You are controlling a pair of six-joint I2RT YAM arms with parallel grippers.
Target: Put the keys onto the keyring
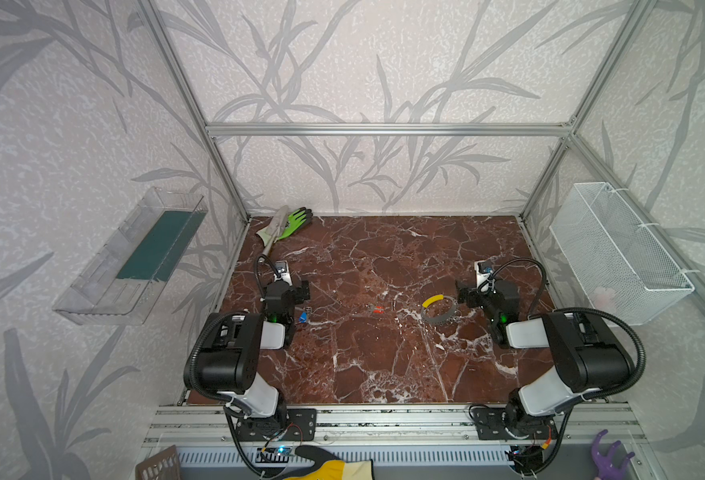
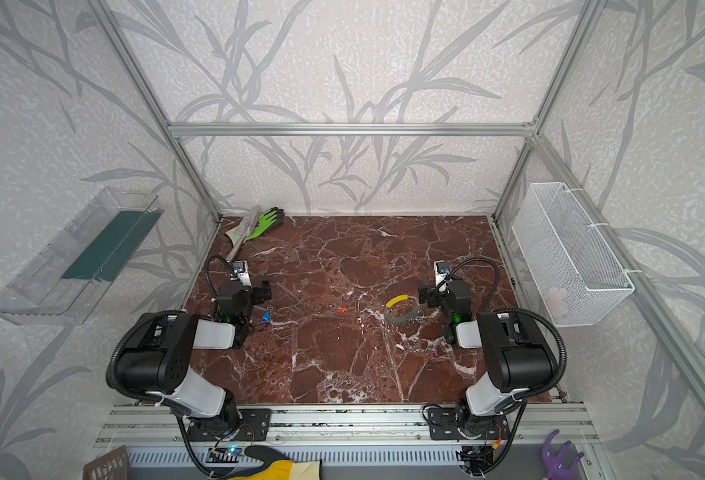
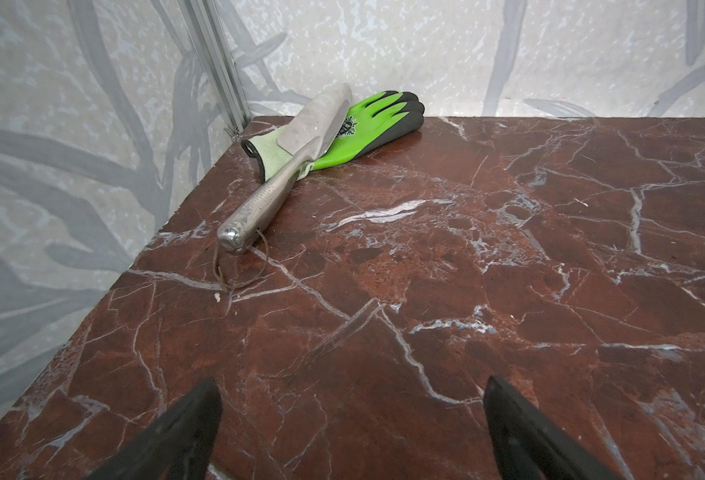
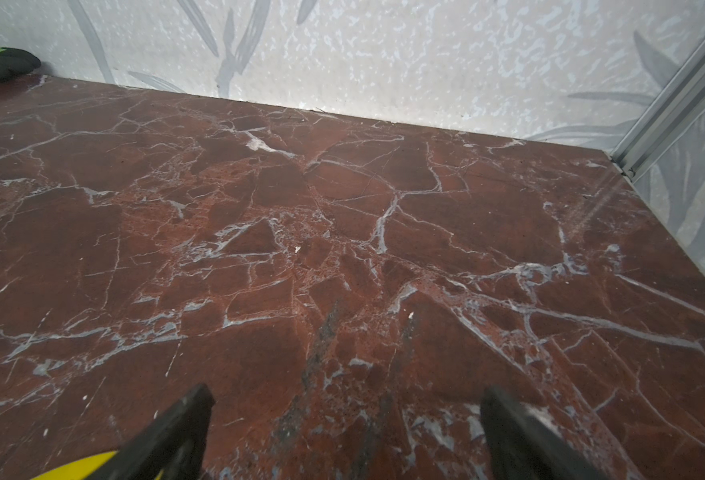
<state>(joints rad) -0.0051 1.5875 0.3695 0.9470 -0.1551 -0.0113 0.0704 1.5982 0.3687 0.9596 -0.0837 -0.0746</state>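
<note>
Left jaws and right jaws stood wide apart, empty. Keyring (image 1: 437, 320) lay beside right jaws; blue key (image 1: 302, 318) beside left jaws; red key (image 1: 378, 308) mid surface (image 1: 384, 365).

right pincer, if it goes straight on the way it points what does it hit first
Looks free: only bare table ahead of the right pincer as far as the back wall, probably met first; the keyring lies beside it.

Both top views look steeply down from high above the front edge, sharing nearly the whole surface (image 1: 384, 357). Wrist views sit low behind the left tool (image 3: 352, 380) and right tool (image 4: 346, 387), facing the rear wall (image 4: 384, 54); both catch the green glove (image 3: 359, 133).
</note>
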